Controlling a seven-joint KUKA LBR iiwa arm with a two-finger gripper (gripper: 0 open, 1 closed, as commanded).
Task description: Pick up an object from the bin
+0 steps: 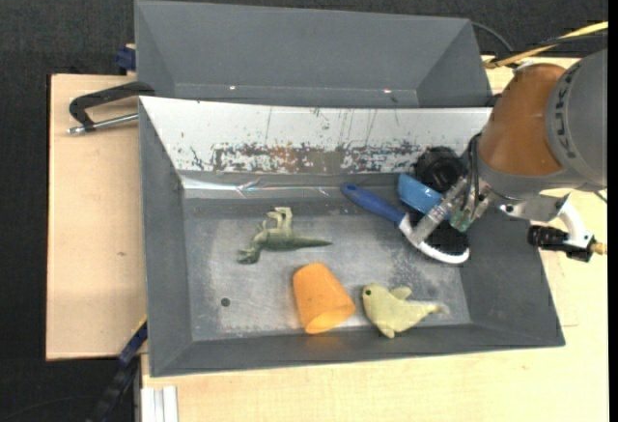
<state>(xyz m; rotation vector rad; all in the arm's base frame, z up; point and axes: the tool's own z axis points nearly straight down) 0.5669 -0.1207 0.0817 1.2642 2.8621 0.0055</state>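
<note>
At least five things lie in the bin [160, 246]: an orange cup [321, 296], a green toy dinosaur [278, 237] up and to the left of the cup, a pale yellow seal-shaped toy [396, 307] just beside the cup on its right, a light blue object by the gripper, and a blue-handled brush [406, 198] up and to the right of the cup, close to the right wall. The gripper [452, 214] is down at the head end of that brush, where the blue handle meets the dark bristles and white base. I take the brush for the thing to pick, and I judge the step in hand to be settling a grip on it. To do that well, I would close across the narrow neck of the handle, square to its line, rather than across the bulky head, so it cannot twist out. Its long end points off to the left and will likely sag on the lift, so I would raise straight up, clear of the sloping wall. I cannot tell whether the jaws are spread or pressed together, or whether they touch the brush, so I claim no hold.
</note>
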